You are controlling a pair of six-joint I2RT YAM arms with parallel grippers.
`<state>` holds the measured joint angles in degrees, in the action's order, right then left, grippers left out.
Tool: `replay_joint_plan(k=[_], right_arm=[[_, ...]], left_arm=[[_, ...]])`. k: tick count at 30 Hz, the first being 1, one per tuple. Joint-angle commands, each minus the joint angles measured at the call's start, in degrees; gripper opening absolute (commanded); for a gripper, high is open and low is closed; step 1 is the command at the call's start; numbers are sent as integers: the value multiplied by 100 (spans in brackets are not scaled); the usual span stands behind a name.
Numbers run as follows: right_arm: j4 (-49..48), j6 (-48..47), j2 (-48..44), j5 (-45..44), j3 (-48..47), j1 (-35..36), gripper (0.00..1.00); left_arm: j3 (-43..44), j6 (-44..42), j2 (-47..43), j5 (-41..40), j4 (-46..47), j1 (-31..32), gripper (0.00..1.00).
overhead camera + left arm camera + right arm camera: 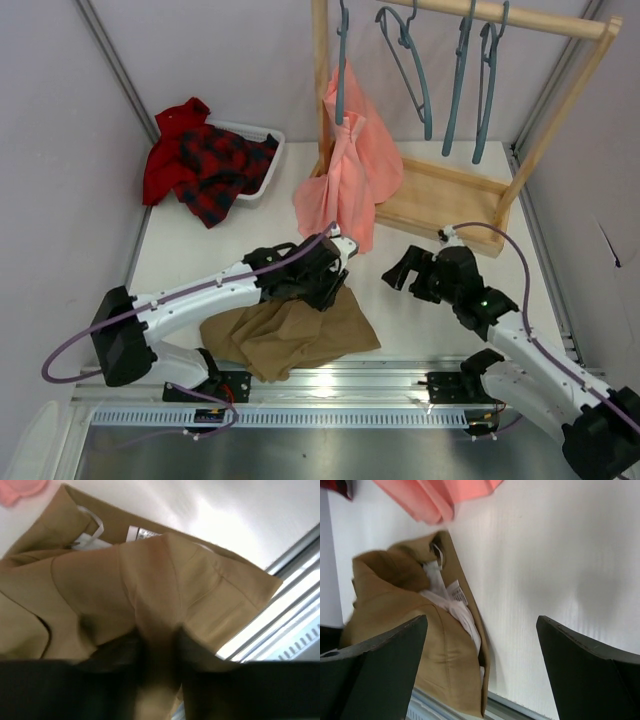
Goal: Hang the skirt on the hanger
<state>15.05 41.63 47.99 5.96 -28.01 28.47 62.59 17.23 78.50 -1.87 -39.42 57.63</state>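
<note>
The khaki skirt (290,335) lies crumpled on the table near the front edge. My left gripper (333,293) is at the skirt's upper right corner. In the left wrist view the left gripper (157,652) is shut on a raised fold of the skirt (165,575), and white labels show inside the waistband. My right gripper (405,274) hovers open and empty to the right of the skirt. In the right wrist view the right gripper (481,625) is open beside the skirt's edge (445,660). Three bare grey-blue hangers (410,60) hang on the rack's rail.
A salmon-pink garment (352,170) hangs from a fourth hanger on the wooden rack (445,200), just behind my left gripper. A white basket (262,172) with a red-and-black plaid garment (205,165) sits at the back left. A metal rail (330,385) runs along the front edge.
</note>
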Motion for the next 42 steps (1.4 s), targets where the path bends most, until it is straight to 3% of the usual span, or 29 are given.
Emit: replay_joint_plan(k=[1,2,7,14,19,22,25,27,28,30,34,37,38,42], right_arm=[[663,188,-648,-472,-380,-157,98],[831,188,-755,-551,-459,-244,99],[1894,144,-1107,-666,-1240,-815,99],[3055,-610,-905,-429,-2866,-2098,99],[3618,-972,-888,-341,-3570,-2758,99],[3663,-1043,-852,-192,-3676,-2794,99],[3576,-1060,-835,-68,-3598,-2785,99],[3444,-1078,-826,-16,-3519,-2794,99],[3287,-1095,-800,141,-3449,-2794,99],[3233,-1095,-791,195,-3413,-2785,99],[2785,-1078,-800,660,-3002,-2785,99],[2443,-1025,-887,1047,-2676,-2785,99],[2381,-999,-905,1152,-2501,-2785,99],[2248,-893,-783,1154,-2341,-2794,99]], left_arm=[[-11,183,157,-516,409,126,21],[51,236,148,-742,426,265,0],[1305,201,201,-1509,461,1056,0],[2694,122,762,-1878,1972,2033,0],[3374,105,1281,-2615,1701,2016,0],[3593,-27,1282,-2845,1273,1814,0],[3313,95,1019,-2889,928,1314,0],[3085,253,467,-2784,875,778,0],[2588,263,-214,-2758,892,307,0],[2233,141,-621,-2679,910,66,0],[1346,-308,-1441,-2021,751,-120,0],[-276,-475,-2125,-1353,900,-120,0],[-648,-275,-2224,-1534,857,-120,0],[-469,-36,-2216,-2116,172,-217,0]])
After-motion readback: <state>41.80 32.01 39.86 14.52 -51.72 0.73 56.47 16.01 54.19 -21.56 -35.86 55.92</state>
